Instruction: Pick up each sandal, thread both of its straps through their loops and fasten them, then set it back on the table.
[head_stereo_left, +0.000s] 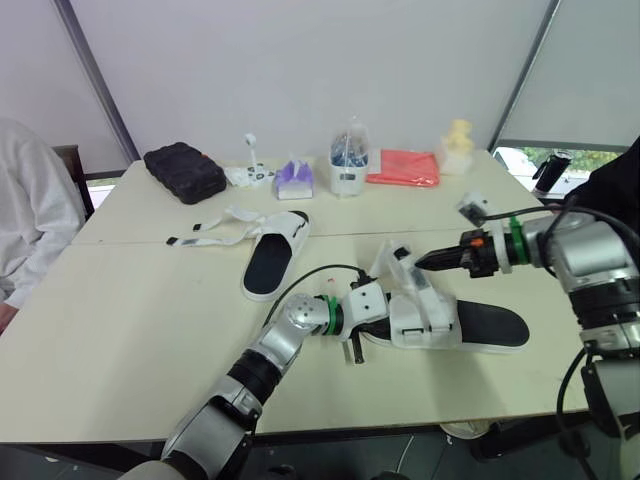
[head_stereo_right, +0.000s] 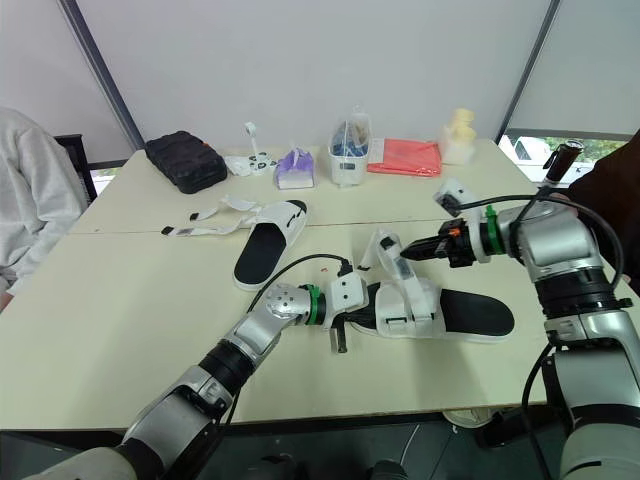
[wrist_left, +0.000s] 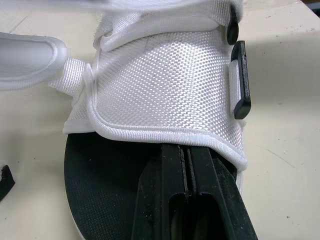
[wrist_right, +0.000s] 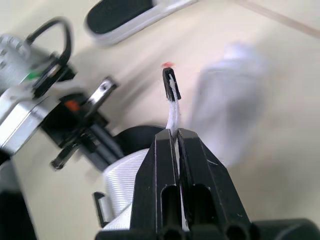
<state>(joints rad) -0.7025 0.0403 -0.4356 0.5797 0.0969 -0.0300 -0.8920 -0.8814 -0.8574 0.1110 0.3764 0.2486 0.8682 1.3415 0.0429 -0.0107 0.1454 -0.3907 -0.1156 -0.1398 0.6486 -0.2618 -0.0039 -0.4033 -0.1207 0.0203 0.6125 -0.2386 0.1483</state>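
Cream table bears the sandal; a far sandal lies well beyond it, straps loose. The left gripper, fingers pressed together, pokes under the sandal's upper onto the insole. The right gripper, just above the sandal, pinches a strap near its tip. That thin pinch could slip, or a pull could drag the sandal if the left hold is weak. Whether the strap passes the black loop is hard to tell.
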